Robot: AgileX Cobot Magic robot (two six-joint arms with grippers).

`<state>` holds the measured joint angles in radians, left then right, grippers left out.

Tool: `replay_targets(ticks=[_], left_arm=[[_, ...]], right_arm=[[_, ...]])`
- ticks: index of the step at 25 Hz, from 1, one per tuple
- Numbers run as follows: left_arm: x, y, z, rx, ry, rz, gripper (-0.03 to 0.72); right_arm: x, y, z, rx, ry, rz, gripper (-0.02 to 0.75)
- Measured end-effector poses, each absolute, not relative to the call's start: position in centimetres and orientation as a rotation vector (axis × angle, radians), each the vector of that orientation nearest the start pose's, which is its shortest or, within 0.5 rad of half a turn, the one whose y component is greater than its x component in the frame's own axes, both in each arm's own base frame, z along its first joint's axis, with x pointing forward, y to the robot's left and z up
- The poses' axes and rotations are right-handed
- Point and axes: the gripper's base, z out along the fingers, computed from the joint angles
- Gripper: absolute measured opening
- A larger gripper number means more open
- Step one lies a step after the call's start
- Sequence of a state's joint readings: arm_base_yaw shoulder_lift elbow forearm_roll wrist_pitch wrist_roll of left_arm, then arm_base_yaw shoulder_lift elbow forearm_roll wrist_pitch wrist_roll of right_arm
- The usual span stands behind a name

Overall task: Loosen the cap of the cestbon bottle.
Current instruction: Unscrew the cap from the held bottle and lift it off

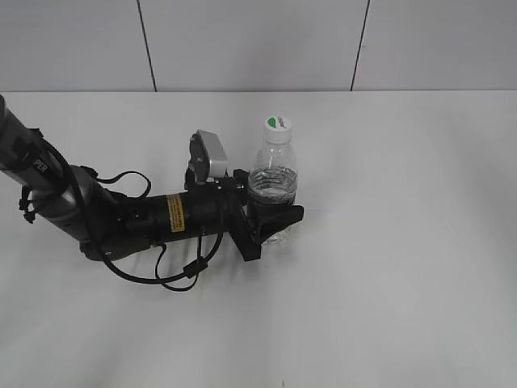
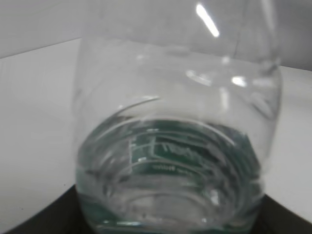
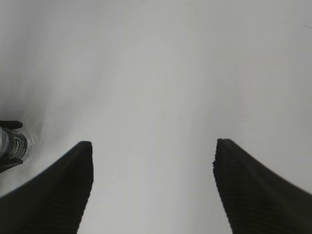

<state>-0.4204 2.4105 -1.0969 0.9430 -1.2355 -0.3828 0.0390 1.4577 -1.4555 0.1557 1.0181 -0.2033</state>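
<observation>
Left fingers (image 1: 271, 217) clamp the bottle (image 1: 274, 184) upright on the counter (image 1: 404, 242), steadying it so the spread, empty right fingers (image 3: 152, 187) can twist the cap (image 1: 277, 127).

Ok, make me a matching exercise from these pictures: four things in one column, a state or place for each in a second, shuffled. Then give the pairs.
Things:
1. cap
2. cestbon bottle
3. left gripper
4. right gripper

States:
A. open over the bare table, holding nothing
B. clamped around the bottle's lower body
C. white with a green mark, on the bottle's neck
D. upright, clear, partly filled with water

Pairs: 1-C, 2-D, 3-B, 4-A
</observation>
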Motion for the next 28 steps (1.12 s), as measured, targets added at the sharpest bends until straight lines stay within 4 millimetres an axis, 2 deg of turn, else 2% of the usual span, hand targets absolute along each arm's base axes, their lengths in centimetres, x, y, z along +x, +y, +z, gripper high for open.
replay_targets(ticks=[7,12,19,24,28], left_arm=[[33.6,-22.6,4.3,1.017,1.494,-1.031,0.401],[33.6,-22.6,4.3,1.017,1.494,-1.031,0.401],[33.6,-22.6,4.3,1.017,1.494,-1.031,0.401],[33.6,-22.6,4.3,1.017,1.493,-1.032,0.401],[33.6,-22.6,4.3,1.017,1.494,-1.031,0.401]], right_arm=[[34.4,4.8,35.8,-0.333,2.603,0.186,0.588],[36.3,7.5,34.2,-0.339,2.717,0.194,0.588],[38.8,11.2,31.6,-0.421,2.765,0.182,0.588],[39.8,11.8,30.6,-0.372,2.790,0.213,0.589],[39.8,12.0,30.6,-0.324,2.799,0.246,0.589]])
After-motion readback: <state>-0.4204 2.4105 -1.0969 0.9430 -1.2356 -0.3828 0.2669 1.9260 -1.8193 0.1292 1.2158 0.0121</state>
